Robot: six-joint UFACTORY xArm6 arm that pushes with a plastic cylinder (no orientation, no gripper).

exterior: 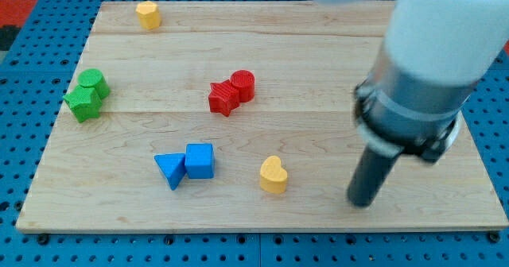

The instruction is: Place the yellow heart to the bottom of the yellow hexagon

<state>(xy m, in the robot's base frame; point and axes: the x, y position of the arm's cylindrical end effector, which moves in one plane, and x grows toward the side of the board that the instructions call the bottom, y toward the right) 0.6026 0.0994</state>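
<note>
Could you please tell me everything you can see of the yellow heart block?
The yellow heart is a small, thick, smooth block, plastic by its look. It lies flat on the wooden board near the view's bottom, touching nothing. The blue cube sits to its left, and my tip rests to its right, clearly apart.

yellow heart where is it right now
The yellow heart sits near the view's bottom, just right of centre, to the right of the blue cube, with my tip further right of it, apart.
</note>
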